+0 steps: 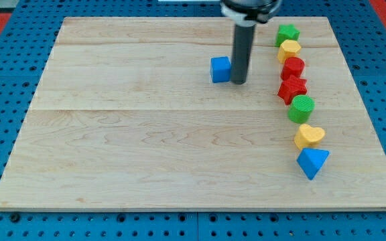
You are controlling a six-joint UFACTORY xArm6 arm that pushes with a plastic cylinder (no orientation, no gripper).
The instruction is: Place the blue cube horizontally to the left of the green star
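Note:
The blue cube (pixel 220 69) sits on the wooden board (pixel 146 134), a little above the board's middle. My tip (pixel 238 82) is on the board right beside the cube, at its right side, touching or nearly touching it. The green star (pixel 287 33) lies at the view's top right, at the head of a column of blocks, well right of and above the cube.
Below the green star, down the board's right side, lie a yellow block (pixel 289 49), a red block (pixel 292 67), a red star (pixel 292 89), a green round block (pixel 301 108), a yellow heart-like block (pixel 309 136) and a blue triangle (pixel 312 162).

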